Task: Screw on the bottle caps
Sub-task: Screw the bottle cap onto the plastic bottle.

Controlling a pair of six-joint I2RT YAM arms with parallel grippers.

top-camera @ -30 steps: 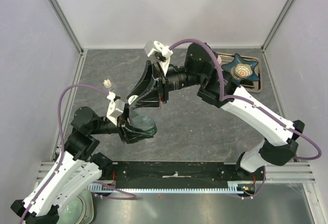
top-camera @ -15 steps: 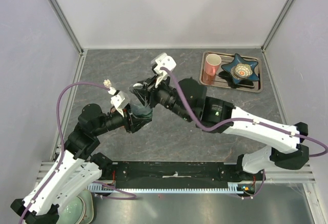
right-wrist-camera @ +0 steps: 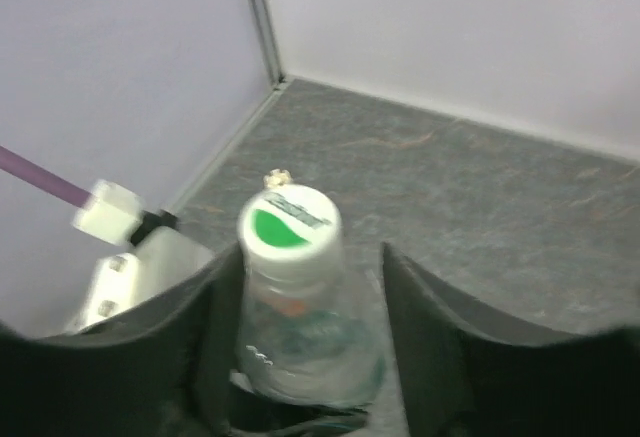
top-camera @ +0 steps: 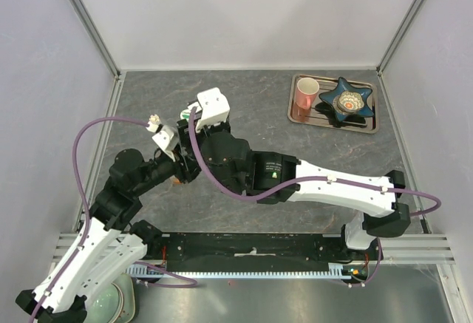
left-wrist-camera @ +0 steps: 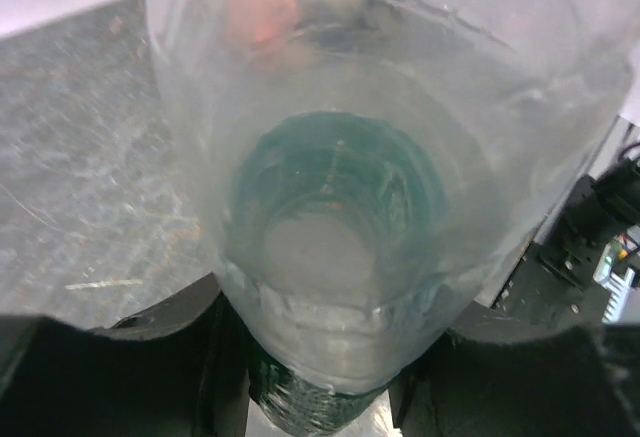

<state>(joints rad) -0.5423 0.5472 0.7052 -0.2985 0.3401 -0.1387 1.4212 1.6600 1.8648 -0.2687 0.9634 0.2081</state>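
Item: clear bottle [left-wrist-camera: 330, 207] — clamped by its body in my left end effector [left-wrist-camera: 320, 342], over the left-centre of the worktop [top-camera: 259, 101]. Its white cap [right-wrist-camera: 288, 229], marked green, sits on the neck between the fingers of my right end effector [right-wrist-camera: 307, 257] — these stand apart, with a gap on the cap's right.

Grey marbled tabletop [top-camera: 325, 145] w/ pale lilac walls [top-camera: 244, 12].
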